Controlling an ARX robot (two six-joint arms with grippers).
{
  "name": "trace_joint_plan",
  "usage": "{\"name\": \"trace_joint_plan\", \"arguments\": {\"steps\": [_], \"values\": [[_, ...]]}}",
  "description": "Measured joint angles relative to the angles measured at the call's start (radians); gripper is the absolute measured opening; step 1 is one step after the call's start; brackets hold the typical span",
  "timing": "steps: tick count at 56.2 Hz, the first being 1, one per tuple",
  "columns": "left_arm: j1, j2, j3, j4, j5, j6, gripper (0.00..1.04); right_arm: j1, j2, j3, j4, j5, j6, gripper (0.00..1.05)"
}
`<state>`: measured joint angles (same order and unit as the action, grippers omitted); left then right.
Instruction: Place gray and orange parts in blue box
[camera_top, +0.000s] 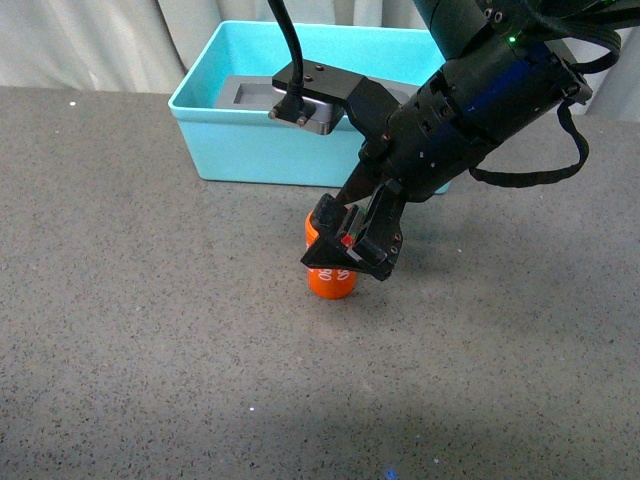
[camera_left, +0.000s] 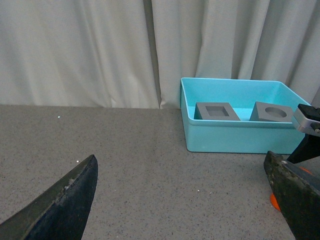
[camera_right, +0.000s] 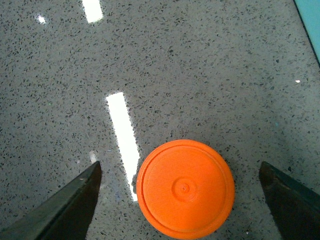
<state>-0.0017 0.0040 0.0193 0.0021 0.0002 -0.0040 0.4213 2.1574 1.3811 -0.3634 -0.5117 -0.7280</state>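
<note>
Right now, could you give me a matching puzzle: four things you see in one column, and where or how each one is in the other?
1 cylinder
2 square-recess cube
3 right pincer
4 box

a turquoise
b open, a finger either side of the cylinder
c inside the box
d on the table, outside the box

Pairs: 1-d, 2-c, 3-b, 4-a

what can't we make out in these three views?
Front view: right claw covers the top and most print of the orange cylinder; contact unclear.
Front view: right arm hides part of the blue box; both gray cubes show, partly.
Left wrist view: cylinder is a sliver behind a finger of the left claw.
Right wrist view: box is just a corner at the edge.
</note>
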Motion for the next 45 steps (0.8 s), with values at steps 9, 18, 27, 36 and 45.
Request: {"name": "trace_joint_plan", "arguments": {"steps": [9, 18, 27, 36, 45], "values": [[0.0, 0.0, 0.0, 0.0, 0.0, 0.0, 0.98, 0.01, 0.012, 0.004, -0.004, 0.017, 0.013, 0.55], [0.0, 0.0, 0.0, 0.0, 0.0, 0.0, 0.98, 0.013, 0.011, 0.005, 0.023, 0.015, 0.036, 0.45], [0.0, 0.0, 0.0, 0.0, 0.0, 0.0, 0.98, 0.002, -0.023, 0.003, 0.082, -0.013, 0.091, 0.45], [0.0, 0.0, 0.0, 0.0, 0.0, 0.0, 0.98, -0.039, -0.128, 0.013, 0.232, -0.04, 0.222, 0.45], [0.0, 0.0, 0.0, 0.0, 0.0, 0.0, 0.98, -0.071, -0.157, 0.078, 0.319, -0.029, 0.328, 0.45]]}}
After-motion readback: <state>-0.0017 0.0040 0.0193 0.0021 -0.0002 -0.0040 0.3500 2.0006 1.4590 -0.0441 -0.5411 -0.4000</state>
